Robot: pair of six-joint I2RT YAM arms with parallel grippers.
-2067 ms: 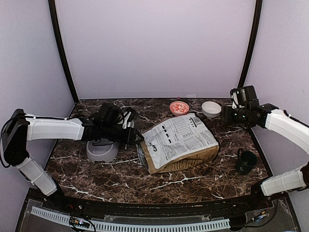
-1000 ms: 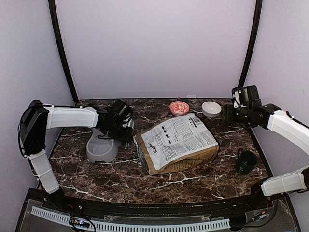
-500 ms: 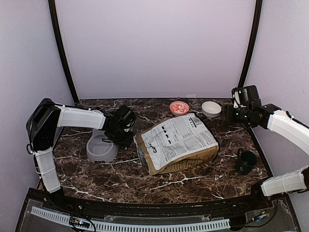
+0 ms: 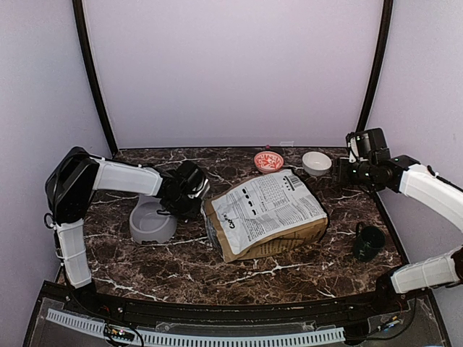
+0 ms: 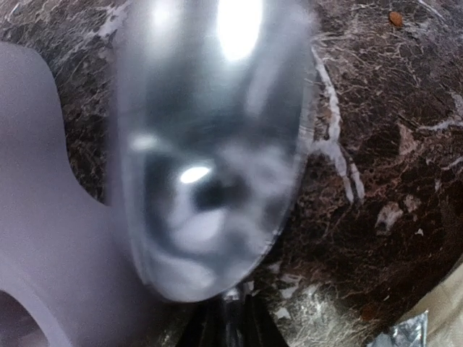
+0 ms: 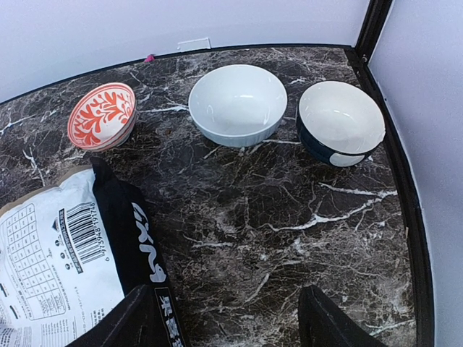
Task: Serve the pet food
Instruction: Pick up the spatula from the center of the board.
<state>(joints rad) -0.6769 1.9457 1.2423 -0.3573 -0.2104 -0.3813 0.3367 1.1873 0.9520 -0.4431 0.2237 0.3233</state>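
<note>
Left gripper (image 4: 188, 202) is hanging between the grey bowl (image 4: 150, 223) and the dog-food bag (image 4: 269, 212). A shiny spoon (image 5: 210, 144) is filling its wrist view, handle running back toward the fingers. Those are clamping it. Only pet food (image 5: 395, 18) showing: one reddish-brown pellet lying loose on the marble table (image 5: 391, 181), past the spoon tip. Right gripper (image 6: 228, 325) is hovering spread apart, gripping nothing, near the white bowl (image 6: 237, 103).

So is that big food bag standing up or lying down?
Lying down: the bag rests flat on the table, printed side up.
</note>
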